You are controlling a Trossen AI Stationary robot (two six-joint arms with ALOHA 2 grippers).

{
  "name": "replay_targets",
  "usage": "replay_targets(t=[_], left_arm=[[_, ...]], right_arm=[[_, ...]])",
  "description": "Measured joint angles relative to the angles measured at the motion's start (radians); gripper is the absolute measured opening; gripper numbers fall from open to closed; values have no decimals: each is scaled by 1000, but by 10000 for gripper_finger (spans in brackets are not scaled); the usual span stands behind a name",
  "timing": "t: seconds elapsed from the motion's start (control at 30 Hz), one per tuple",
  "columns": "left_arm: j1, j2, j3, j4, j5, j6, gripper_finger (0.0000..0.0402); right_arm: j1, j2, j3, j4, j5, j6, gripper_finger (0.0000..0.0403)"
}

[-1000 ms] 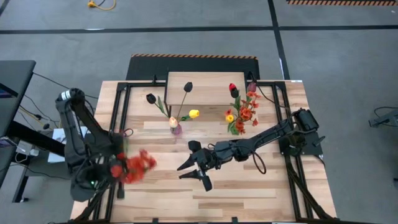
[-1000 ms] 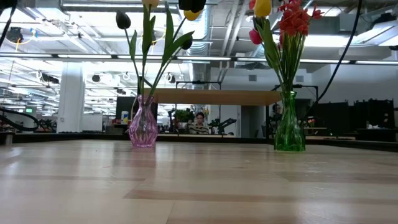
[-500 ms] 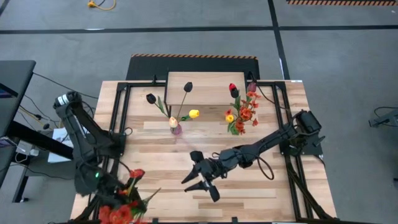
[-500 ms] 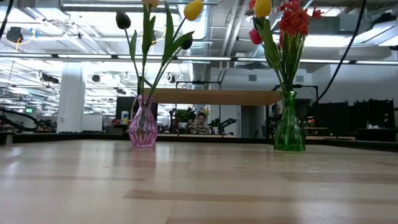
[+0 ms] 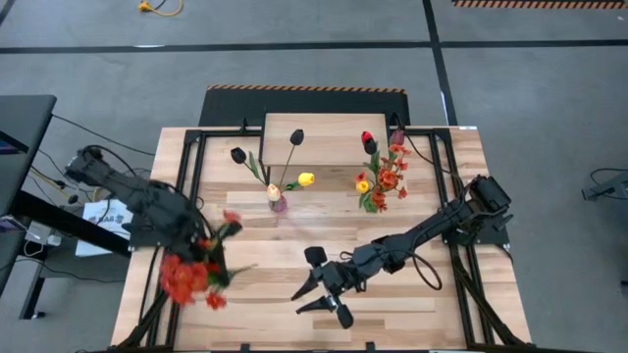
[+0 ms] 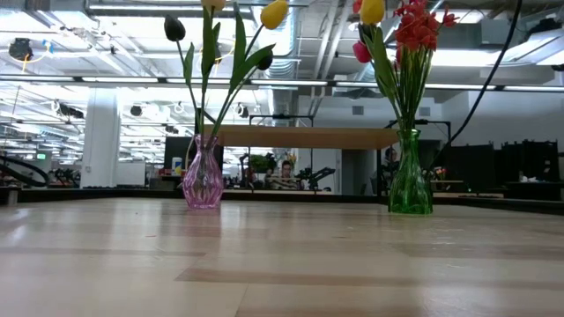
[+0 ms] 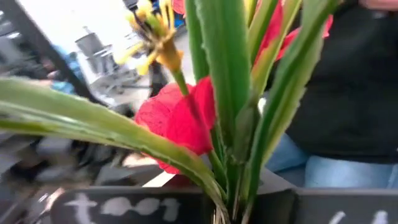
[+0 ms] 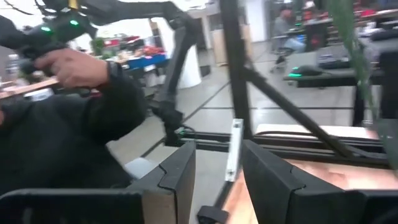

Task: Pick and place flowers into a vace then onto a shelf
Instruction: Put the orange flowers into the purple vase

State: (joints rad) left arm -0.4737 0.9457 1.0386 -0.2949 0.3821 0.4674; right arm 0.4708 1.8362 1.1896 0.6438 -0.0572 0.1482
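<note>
My left pincer sits over the left side of the light wood-plank worktop, its fingers clamped together on the green stems of a bunch of orange-red artificial blossoms. The red heads hang out toward the worktop's near-left edge. In my left wrist view the stems rise straight out from between my fingers, with a red petal and long green leaves filling the picture.

My right pincer is well above the middle of the worktop, toward its near edge, arm stretched in from the right. Its two dark fingers stand apart with nothing between them. Beyond them the right wrist view shows a person's dark sleeve and hand, blurred, so I cannot say what that hand is doing.

Farther back, a small pink glass vase holds dark maroon and yellow tulips on long stems. To its right stands a green glass vase with red, yellow and orange-red flowers. Both vases stand on the worktop just in front of the low light-wood shelf on thin black legs at the far edge, not on it.
</note>
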Motion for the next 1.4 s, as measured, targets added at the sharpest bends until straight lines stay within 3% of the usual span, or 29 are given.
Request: replay_targets(t=[0.3,0.67,1.0,1.23,1.4], left_arm=[[185,-104,0,-20,38,64,0],[424,-134,0,-32,1,101,0],[615,-125,0,-76,-14,0,0],[661,-112,-8,41,-26,-66,0],[711,-123,-110,183,-72,-109,0]], right_arm=[[0,0,0,-5,113,0,121],[1,0,0,-24,116,0,121],[-9,0,0,-48,115,0,121],[-9,0,0,-55,116,0,121],[-9,0,0,-56,116,0,121]])
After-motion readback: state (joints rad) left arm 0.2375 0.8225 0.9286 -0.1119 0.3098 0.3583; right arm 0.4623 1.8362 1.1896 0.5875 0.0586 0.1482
